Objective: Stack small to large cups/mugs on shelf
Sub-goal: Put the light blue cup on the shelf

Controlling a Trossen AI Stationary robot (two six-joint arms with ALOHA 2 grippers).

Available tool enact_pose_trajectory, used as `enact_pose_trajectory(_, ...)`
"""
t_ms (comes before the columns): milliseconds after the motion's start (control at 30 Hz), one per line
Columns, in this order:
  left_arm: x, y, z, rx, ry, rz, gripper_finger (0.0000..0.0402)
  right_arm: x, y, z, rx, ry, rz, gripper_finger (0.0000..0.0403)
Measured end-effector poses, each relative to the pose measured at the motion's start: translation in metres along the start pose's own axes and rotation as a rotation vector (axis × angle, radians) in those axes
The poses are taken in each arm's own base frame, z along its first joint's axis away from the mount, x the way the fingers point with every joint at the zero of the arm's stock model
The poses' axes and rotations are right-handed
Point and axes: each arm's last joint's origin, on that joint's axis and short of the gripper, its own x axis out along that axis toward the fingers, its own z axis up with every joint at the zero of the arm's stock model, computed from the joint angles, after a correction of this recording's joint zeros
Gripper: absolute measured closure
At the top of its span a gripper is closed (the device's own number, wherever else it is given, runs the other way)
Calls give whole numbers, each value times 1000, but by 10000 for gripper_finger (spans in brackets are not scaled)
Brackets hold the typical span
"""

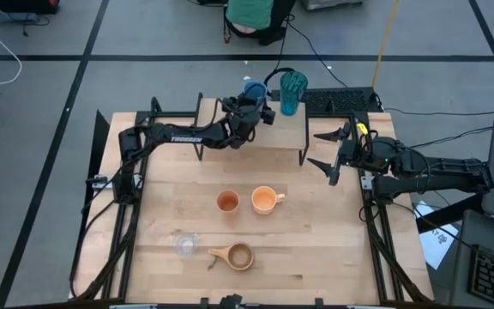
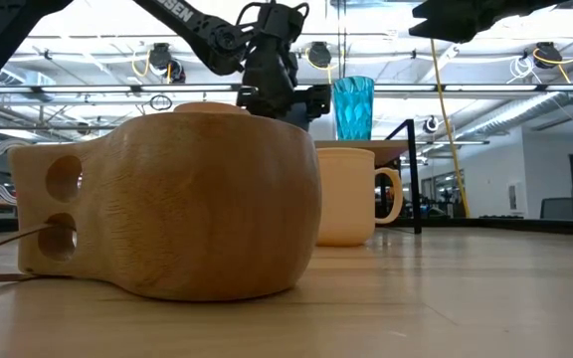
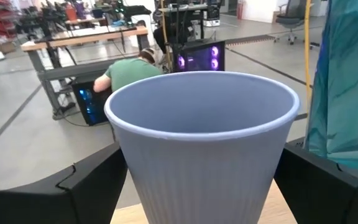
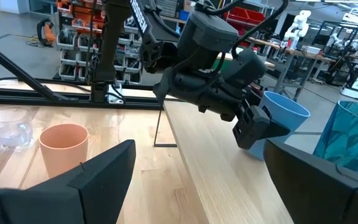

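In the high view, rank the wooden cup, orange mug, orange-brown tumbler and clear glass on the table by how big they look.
1. wooden cup, counting its stub handle
2. orange mug, close behind, so the order of these two is unsure
3. orange-brown tumbler
4. clear glass, looks near the tumbler's size; faint edges, unsure

Blue cup (image 1: 253,88) and teal tumbler (image 1: 293,91) upright on shelf (image 1: 273,129); four cups below.

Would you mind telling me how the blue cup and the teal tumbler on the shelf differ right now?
The blue cup is pale blue and opaque; the teal tumbler is see-through teal. The blue cup stands shorter, the teal tumbler taller. The blue cup sits between the fingers of the open left claw, whereas the teal tumbler stands free beside it. Both are upright, handleless and at the back edge of the shelf.
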Motion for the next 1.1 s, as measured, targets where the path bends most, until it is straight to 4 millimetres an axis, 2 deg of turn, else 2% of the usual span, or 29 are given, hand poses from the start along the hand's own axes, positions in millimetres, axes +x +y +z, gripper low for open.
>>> enact_pose_trajectory(733,4,2,-1,14,19,-39,24,0,0,0,-4,-3,0,55)
enact_pose_trajectory(900,4,2,-2,32,22,-55,5,0,0,0,-4,-3,0,55)
enact_pose_trajectory(1100,4,2,-3,27,32,-43,3,0,0,0,-4,-3,0,55)
